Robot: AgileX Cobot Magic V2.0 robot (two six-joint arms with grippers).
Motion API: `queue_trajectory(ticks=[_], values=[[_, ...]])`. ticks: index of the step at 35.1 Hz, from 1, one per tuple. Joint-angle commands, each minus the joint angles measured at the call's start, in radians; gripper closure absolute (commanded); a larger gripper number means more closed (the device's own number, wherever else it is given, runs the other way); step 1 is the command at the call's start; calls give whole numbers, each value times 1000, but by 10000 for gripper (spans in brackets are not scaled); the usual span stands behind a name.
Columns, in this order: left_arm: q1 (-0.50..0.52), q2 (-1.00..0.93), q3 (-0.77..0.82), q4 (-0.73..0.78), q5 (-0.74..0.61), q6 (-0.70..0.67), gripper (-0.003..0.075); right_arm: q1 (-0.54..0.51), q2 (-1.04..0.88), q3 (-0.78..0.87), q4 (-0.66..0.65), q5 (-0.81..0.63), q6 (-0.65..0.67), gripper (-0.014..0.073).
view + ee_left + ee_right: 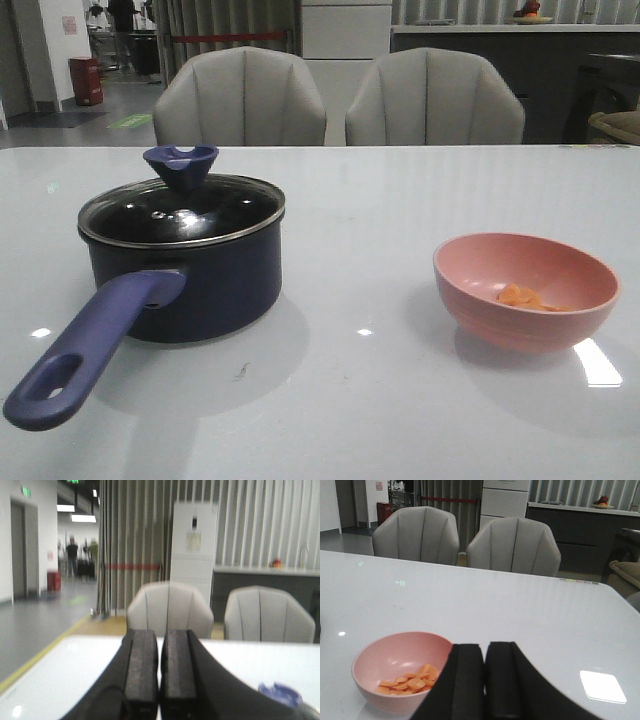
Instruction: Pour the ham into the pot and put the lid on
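While the lid (181, 205) sits closed on the pot (185, 270), nothing can be poured, so the task is judged to be at its very start. The pot is placed on the robot's left part of the white worktop (360, 400), with its long handle (90, 350) turned toward the near edge, where it could be steadied if needed. The lid's blue knob (180, 166) stands upright and unobstructed, a likely first target for the left tool (160, 672), whose 2 pads are seen close together with nothing between them in its wrist view. The ham (525, 297) is held as a small heap of orange pieces in the pink bowl (525, 290), which rests well apart from the pot on the right side. The right tool (484, 680) is likewise seen drawn together and empty, positioned near the bowl. It is judged that the lid must be lifted off before the bowl is tipped over the pot.
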Motion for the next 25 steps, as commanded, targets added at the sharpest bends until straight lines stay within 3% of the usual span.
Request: queue_trajectory(ticks=[1,5,19,25], values=[[-3,96,-104,-11,82,-6,608,-6,-18,-4,-7,-78,-8,446],[-3,154,-138,-11,142,-6,608,-6,-18,-4,-7,-78,-8,446],[-3,209,-129,-11,147,-6,605,-6,-18,-4,-7,-78,-8,446],[-3,215,-133,-11,152,-6,525,-6,-18,-4,-7,-78,-8,446]])
